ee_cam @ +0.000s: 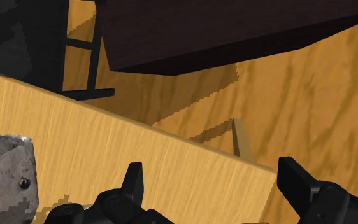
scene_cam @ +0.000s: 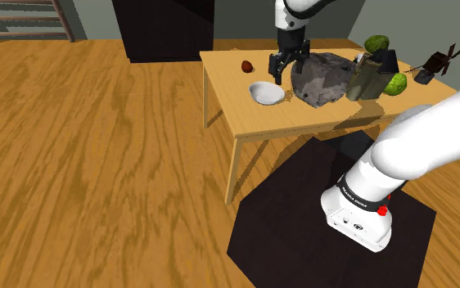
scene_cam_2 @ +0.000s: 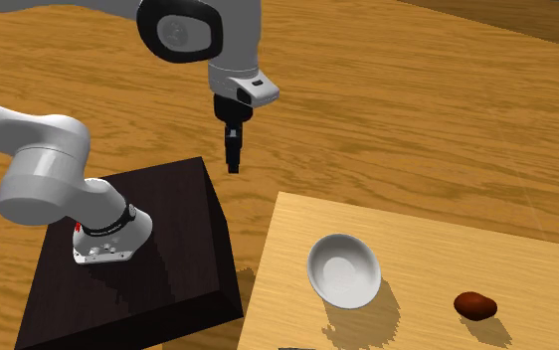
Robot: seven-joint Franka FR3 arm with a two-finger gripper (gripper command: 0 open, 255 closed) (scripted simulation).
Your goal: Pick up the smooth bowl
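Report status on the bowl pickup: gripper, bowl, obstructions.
Gripper open, empty, raised over the table. White bowl upright on table, not gripped. Grey lumpy object close beside bowl; small brown item farther off.

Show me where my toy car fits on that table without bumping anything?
The table's strip nearest the stand, in front of the white bowl and grey lump, is bare. So is the corner bordered by the bowl and small brown thing. The shoulder view's right end is crowded: lump, dark box, green things.

White smooth bowl, upright, empty, on wooden table, near its edge
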